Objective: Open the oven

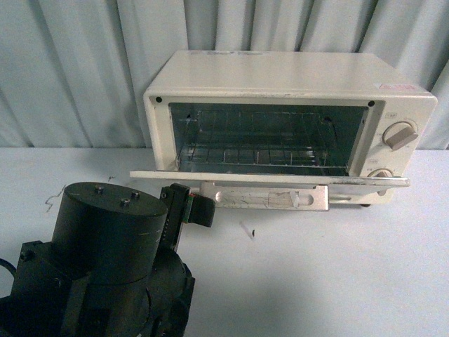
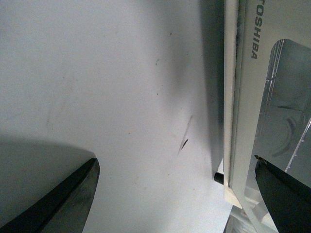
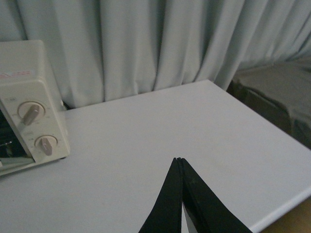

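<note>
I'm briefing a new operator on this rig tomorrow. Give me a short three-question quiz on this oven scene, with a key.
1. True or false: the toaster oven has its door shut.
2. Multiple choice: the fingers of the right gripper are A) spread wide, B) closed together with nothing between them, C) gripping the toaster oven.
3. Fill in: in the left wrist view, the lettering on the door reads ____.

Key
1. False. The door is folded down flat and the wire rack inside shows.
2. B.
3. Toshiba.
</note>
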